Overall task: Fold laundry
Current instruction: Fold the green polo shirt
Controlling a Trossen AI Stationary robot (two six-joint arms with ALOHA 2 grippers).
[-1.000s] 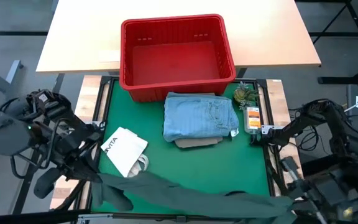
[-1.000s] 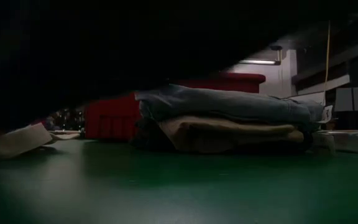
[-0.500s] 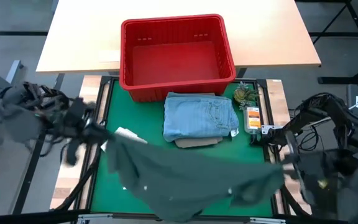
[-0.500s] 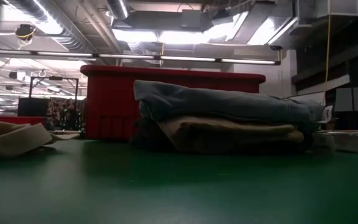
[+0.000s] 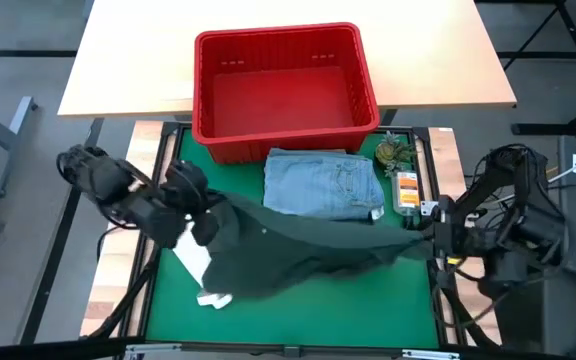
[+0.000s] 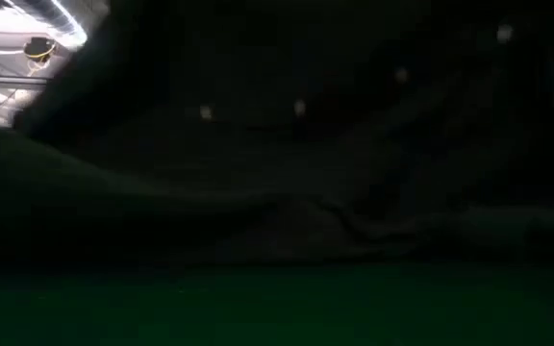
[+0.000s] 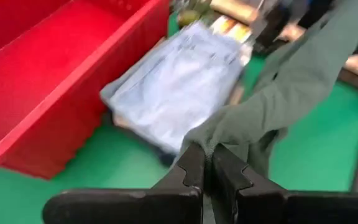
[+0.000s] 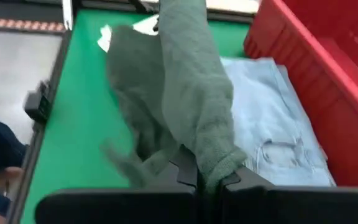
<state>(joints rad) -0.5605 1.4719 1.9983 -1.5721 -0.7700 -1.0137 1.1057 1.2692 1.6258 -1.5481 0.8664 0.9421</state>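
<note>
A: So, where is the dark green-grey garment at this moment?

B: It hangs stretched between the two arms, above the green table. The left tool, at about 9 o'clock on the mat, is closed tight on one corner. The right tool, at about 3 o'clock, is closed on the other end.

A: And the other laundry?

B: The light blue piece lies folded at about 12 o'clock, just in front of the red basket. The stretched garment partly covers its near edge.

A: Which step is this, do you think?

B: I think it is the spreading step. Next, both tools should lower the cloth flat on the free part of the mat, near 6 o'clock, keeping it tight and away from the folded pile.
</note>
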